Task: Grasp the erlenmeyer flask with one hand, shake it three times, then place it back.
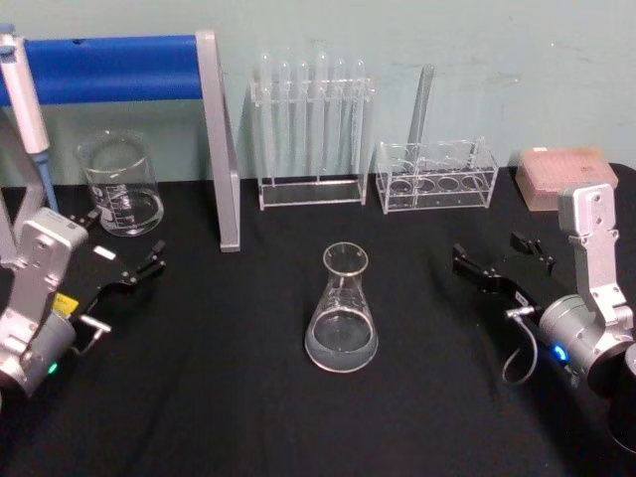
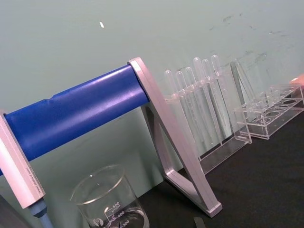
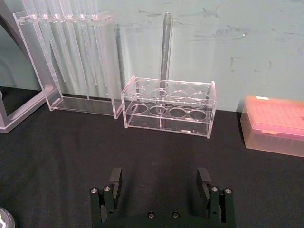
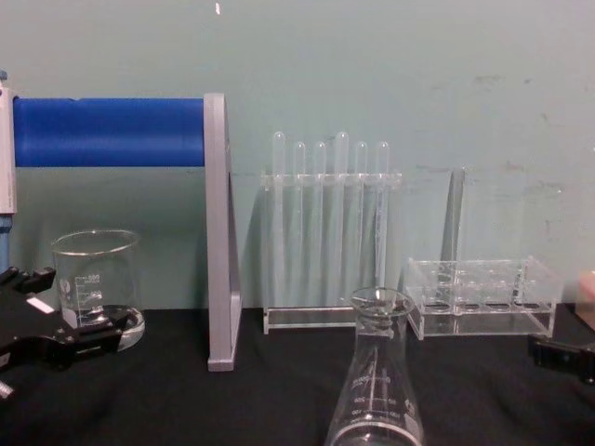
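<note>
The erlenmeyer flask (image 1: 342, 318) stands upright on the black table (image 1: 229, 397), near the middle, with a little clear liquid in its wide base. The chest view has the flask (image 4: 376, 395) close in front. Well to its left, beside the beaker, my left gripper (image 1: 124, 243) is held open above the table. My right gripper (image 1: 497, 253) is off to the flask's right, also open and apart from it. In the right wrist view its two black fingers (image 3: 115, 176) stand wide apart with bare table between them, and the gripper (image 3: 160, 176) points at the small rack.
A glass beaker (image 1: 121, 184) sits at the back left by a grey stand with a blue bar (image 1: 214, 139). A test tube rack (image 1: 311, 129), a small clear rack (image 1: 437, 177) holding one tube, and a pink tip box (image 1: 561, 177) line the back.
</note>
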{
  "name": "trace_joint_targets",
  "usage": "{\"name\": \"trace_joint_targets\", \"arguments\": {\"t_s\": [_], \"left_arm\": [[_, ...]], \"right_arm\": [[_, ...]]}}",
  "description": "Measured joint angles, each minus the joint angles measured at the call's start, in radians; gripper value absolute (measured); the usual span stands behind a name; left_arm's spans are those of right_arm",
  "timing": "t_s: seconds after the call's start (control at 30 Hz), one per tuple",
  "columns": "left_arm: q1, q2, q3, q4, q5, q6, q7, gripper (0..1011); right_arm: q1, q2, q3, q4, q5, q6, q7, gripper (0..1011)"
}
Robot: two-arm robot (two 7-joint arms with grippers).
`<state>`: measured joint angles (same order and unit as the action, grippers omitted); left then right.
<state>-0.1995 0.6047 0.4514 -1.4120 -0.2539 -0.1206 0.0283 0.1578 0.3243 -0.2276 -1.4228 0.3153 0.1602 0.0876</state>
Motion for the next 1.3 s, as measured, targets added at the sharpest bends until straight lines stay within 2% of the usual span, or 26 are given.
{"name": "trace_joint_targets", "arguments": {"t_s": [1.3], "left_arm": [[0.000, 0.000, 0.000, 0.000, 0.000, 0.000, 0.000, 1001]], "right_arm": [[0.000, 0.000, 0.000, 0.000, 0.000, 0.000, 0.000, 1000]]}}
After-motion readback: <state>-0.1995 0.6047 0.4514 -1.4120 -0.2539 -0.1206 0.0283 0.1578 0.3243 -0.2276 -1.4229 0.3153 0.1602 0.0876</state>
